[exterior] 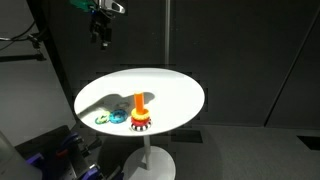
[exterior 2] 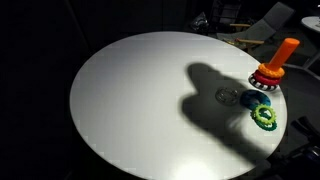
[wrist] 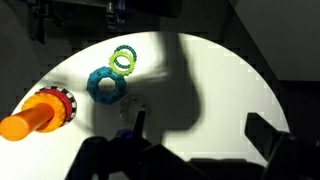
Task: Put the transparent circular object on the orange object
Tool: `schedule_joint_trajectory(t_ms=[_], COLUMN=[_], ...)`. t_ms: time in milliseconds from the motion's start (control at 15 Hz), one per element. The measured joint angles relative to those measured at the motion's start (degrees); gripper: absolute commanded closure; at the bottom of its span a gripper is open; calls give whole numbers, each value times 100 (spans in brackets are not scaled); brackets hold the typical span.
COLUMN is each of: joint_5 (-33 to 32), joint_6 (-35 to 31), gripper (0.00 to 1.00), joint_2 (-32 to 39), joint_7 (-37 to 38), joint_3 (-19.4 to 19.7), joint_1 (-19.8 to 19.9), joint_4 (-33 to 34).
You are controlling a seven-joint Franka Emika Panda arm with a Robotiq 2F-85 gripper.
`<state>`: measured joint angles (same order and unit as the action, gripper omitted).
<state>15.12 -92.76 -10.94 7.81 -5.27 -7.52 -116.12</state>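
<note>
Although a broad shadow falls across it, the transparent circular object (exterior 2: 225, 96) shows faintly in an exterior view. It lies flat on the white tabletop (exterior 2: 130, 100), just beside the blue-teal ring (exterior 2: 254, 99), near the green ring (exterior 2: 265, 117) and apart from the orange object (exterior 2: 283, 52). In the wrist view the fingers (wrist: 262, 135) are only dark silhouettes, spread apart and holding nothing, well above the tabletop.

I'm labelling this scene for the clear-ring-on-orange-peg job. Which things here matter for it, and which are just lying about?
For the job:
clear ring
orange peg on its black-and-white base
the hand, open, held high

Just lying about:
green ring
blue-teal ring
</note>
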Motion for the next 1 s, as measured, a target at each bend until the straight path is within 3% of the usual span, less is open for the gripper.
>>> schedule_joint_trajectory(t_ms=[333, 867, 1000], joint_5=[-261, -580, -646], joint_6=[-467, -2352, -2537], gripper=[0, 0, 0], joint_2=[346, 450, 449], joint_7=[0, 15, 67], joint_3=[-167, -418, -431], joint_1=[-1, -64, -68], joint_4=[-22, -840, -983])
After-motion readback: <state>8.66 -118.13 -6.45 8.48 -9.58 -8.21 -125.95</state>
